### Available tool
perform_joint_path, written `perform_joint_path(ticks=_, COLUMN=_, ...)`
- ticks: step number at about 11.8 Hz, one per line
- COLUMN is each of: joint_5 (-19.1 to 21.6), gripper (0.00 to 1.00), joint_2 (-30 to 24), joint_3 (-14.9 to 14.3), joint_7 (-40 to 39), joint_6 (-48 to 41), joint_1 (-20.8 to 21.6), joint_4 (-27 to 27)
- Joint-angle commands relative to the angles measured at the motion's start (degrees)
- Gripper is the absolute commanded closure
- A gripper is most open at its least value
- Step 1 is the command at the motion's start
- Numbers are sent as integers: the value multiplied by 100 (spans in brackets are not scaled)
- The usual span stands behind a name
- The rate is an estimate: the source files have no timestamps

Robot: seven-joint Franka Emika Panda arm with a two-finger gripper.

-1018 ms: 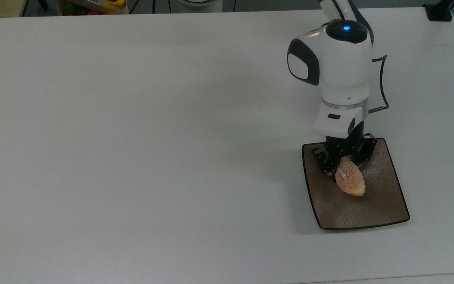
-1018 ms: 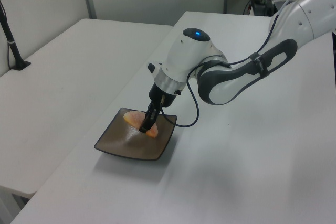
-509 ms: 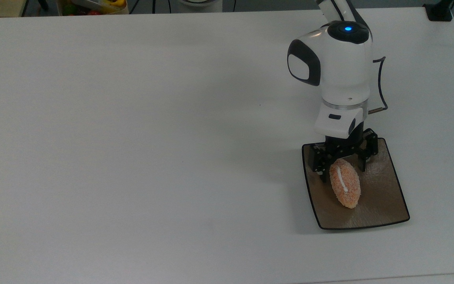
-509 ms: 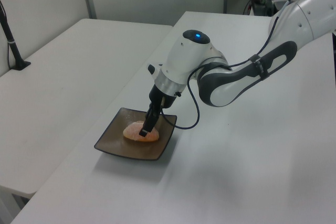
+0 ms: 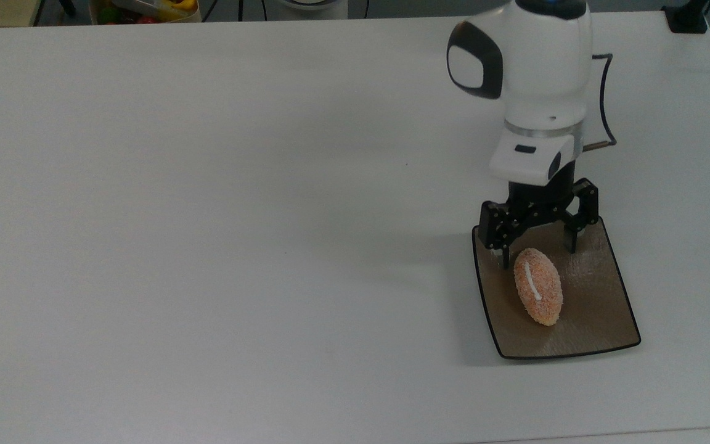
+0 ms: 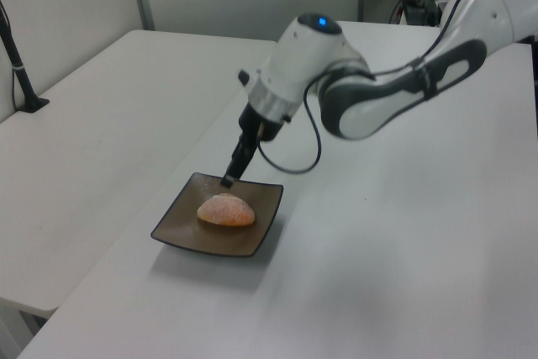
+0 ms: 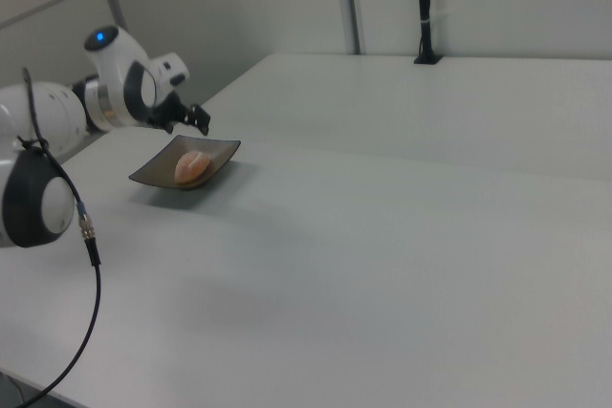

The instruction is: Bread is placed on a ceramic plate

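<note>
- Small oval orange-pink bread (image 5: 538, 286) with grainy crust and a short white line on top lies flat on the square glossy brown ceramic plate (image 5: 601, 320), roughly mid-plate, long axis running slightly diagonal in the top view.
- In the left view the bread (image 6: 225, 210) sits on the plate (image 6: 187, 233), nearer the left view's left half; in the right view the bread (image 7: 192, 166) rests inside the plate (image 7: 153, 175).
- Plate has a thin black rim and rounded corners, and sits flat on the white tabletop (image 5: 219, 222), near the top view's right edge.
- Black two-finger pincer (image 5: 538, 246) spread wide, holding nothing; its fingers (image 5: 505, 254) point down at the plate's far edge, one on each side of the bread's upper end in the top view.
- Pincer (image 6: 227, 179) is clear of the bread in the left view, tips above the plate's back rim and not touching the loaf.
- In the right view the pincer (image 7: 194, 118) hangs above the plate.
- White robot arm (image 5: 527, 80) with a black cable rises above the pincer.
- Container with colourful items (image 5: 145, 9) at the top view's upper left edge, well apart from the plate.
</note>
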Motion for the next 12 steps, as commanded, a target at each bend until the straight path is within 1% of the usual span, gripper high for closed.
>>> perform_joint_path(ticks=1, joint_5=-20, gripper=0, joint_2=-1397, joint_3=-22, joint_7=157, joint_6=-926, joint_1=-255, joint_4=-917)
perform_joint_path(ticks=4, joint_5=41, gripper=0, joint_2=-2662, joint_3=-14, joint_7=174, joint_6=-2208, joint_1=-457, joint_4=-1602)
perform_joint_path(ticks=5, joint_5=241, gripper=0, joint_2=-3040, joint_3=-14, joint_7=174, joint_6=-2682, joint_1=-579, joint_4=-1778)
perform_joint_path(ticks=6, joint_5=496, gripper=0, joint_2=-3340, joint_3=-22, joint_7=174, joint_6=-3183, joint_1=-729, joint_4=-1832)
perform_joint_path(ticks=7, joint_5=550, gripper=0, joint_2=-3578, joint_3=-22, joint_7=166, joint_6=-3780, joint_1=-835, joint_4=-1954)
perform_joint_path(ticks=8, joint_5=586, gripper=0, joint_2=-3833, joint_3=-22, joint_7=174, joint_6=-4195, joint_1=-914, joint_4=-2086)
perform_joint_path(ticks=10, joint_5=778, gripper=0, joint_2=-4281, joint_3=-22, joint_7=174, joint_6=-4820, joint_1=-1291, joint_4=-2402)
perform_joint_path(ticks=11, joint_5=901, gripper=0, joint_2=-4484, joint_3=-22, joint_7=139, joint_6=-4919, joint_1=-1467, joint_4=-2569)
perform_joint_path(ticks=12, joint_5=1007, gripper=0, joint_2=-4677, joint_3=-31, joint_7=104, joint_6=-4902, joint_1=-1555, joint_4=-2780)
